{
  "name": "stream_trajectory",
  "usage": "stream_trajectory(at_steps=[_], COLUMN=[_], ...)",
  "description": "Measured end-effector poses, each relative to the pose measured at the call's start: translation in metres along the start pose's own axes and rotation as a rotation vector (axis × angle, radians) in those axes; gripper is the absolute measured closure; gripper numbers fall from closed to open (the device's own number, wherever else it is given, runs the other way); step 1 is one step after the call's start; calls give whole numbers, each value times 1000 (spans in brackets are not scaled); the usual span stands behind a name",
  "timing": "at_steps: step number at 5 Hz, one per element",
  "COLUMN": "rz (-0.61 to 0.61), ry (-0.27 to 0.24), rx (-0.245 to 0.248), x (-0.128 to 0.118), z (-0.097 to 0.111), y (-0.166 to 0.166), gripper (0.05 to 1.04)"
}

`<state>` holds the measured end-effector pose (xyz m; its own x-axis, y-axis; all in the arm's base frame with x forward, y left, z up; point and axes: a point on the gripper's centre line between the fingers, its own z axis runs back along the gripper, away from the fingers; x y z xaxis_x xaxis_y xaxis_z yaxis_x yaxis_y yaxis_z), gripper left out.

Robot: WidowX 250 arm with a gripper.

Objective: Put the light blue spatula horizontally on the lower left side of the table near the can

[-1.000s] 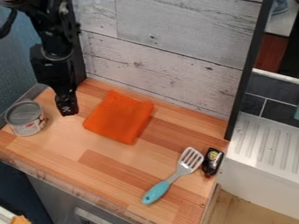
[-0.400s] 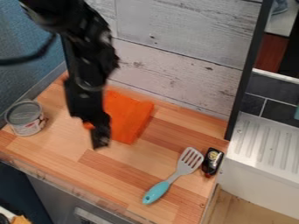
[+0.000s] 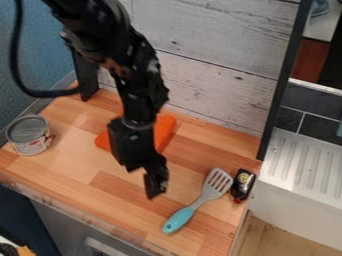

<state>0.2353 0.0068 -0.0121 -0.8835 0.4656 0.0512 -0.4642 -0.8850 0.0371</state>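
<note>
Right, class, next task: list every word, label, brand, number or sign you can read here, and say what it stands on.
No text can be read.
Can: a pale label with reddish marks, its print too small to read.
Small black object beside the spatula: a yellowish patch, any print too small to read.

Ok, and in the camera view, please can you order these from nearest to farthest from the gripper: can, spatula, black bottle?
1. Spatula: just to the right of the gripper.
2. Black bottle: farther right, beside the spatula's slotted end.
3. Can: at the table's left side.
</note>
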Motion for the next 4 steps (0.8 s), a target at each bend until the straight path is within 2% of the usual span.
stream_trajectory(at_steps=[1, 2, 3, 4], rz=[128, 118, 130, 141], ry=[-19, -54, -86, -121], rx=[88, 99, 103, 42], x=[-5, -11, -18, -23], z=[-17, -29, -42, -46], y=[20, 30, 41, 46], gripper=[83, 83, 86, 130])
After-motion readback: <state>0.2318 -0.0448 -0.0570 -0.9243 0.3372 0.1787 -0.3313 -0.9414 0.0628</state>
